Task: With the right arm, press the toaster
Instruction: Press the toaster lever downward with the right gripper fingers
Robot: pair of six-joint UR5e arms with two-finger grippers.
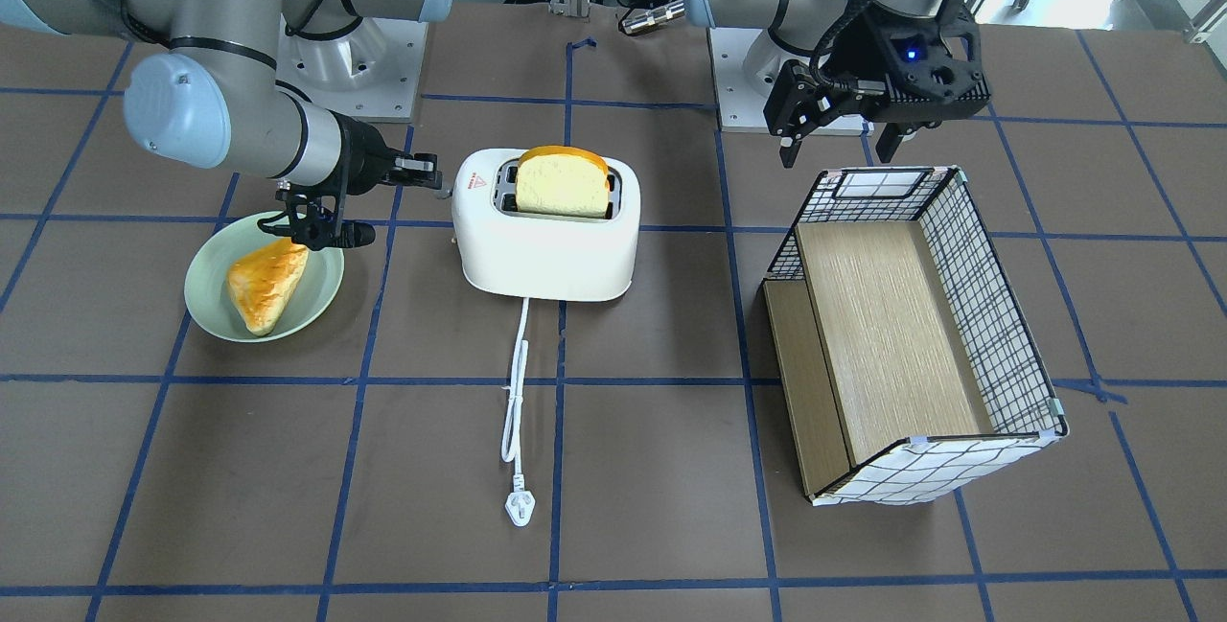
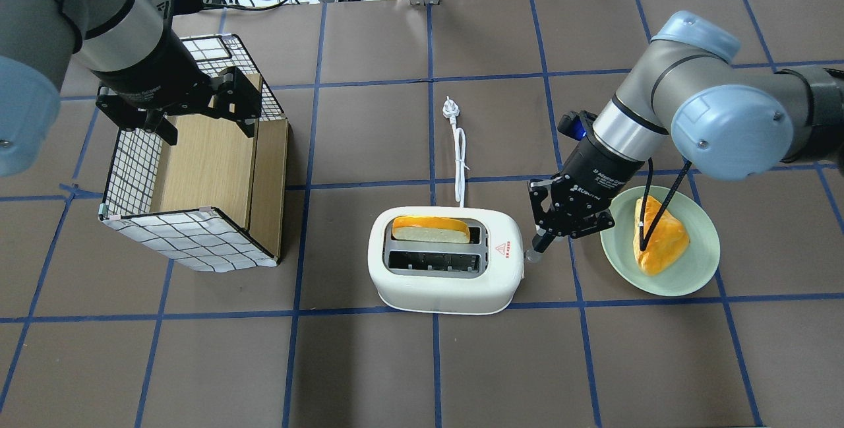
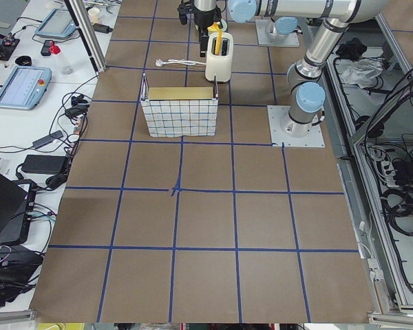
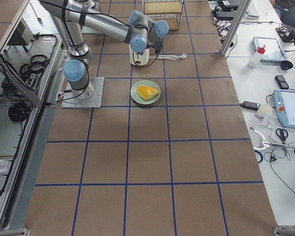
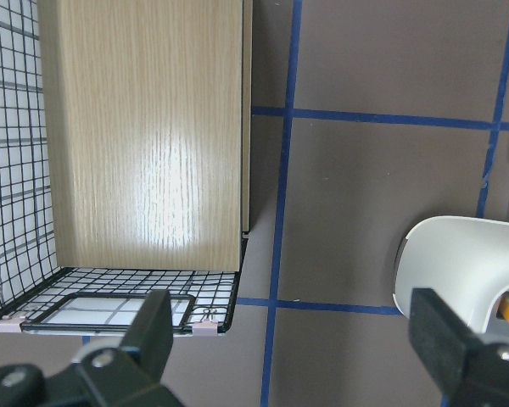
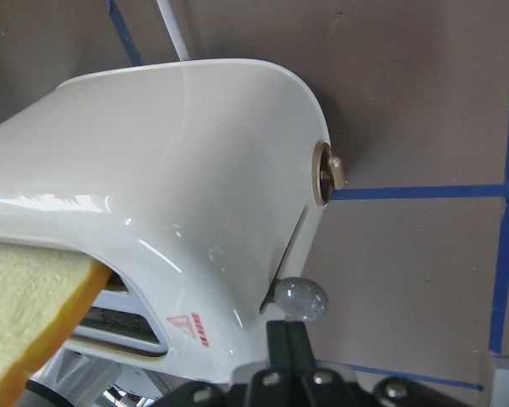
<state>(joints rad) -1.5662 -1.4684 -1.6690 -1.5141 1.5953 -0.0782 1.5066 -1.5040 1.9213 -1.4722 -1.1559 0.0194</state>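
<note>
The right arm's black two-finger gripper [image 2: 539, 246], fingers clenched together on nothing, has its tips right by the grey lever knob [image 6: 301, 298] of the white rounded plastic toaster [image 2: 442, 283] just ahead. The yellow bread slice [image 2: 430, 229] stands high, so the push down seems yet to come.

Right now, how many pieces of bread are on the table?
2. One slice stands in the toaster, in the slot farther from the robot; one wedge lies on the green plate. The basket shows none inside.
</note>
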